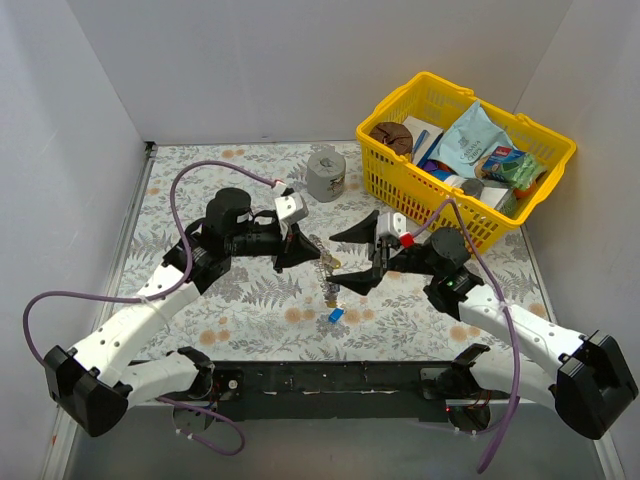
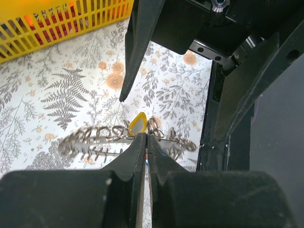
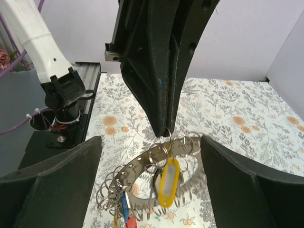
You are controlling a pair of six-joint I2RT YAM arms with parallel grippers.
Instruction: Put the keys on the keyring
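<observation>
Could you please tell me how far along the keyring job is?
Done: a yellow key and a blue key hang on the keyring. In hand: the left gripper pinches it aloft, the right gripper open beside it. Left: I cannot tell whether any key remains loose.

floral table (image 1: 190, 185) carries a yellow basket (image 1: 395, 180) at right rear; grey paper roll beside it

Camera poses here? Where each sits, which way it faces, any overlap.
Top external: above and behind the bases, looking down at the table; left gripper and right gripper visible.
Left wrist: looks along the left gripper, shut on the keyring; right gripper open beyond.
Right wrist: looks between its own open fingers at the left gripper pinching the keyring.
Shared: both wrist views show the keyring and yellow key.
</observation>
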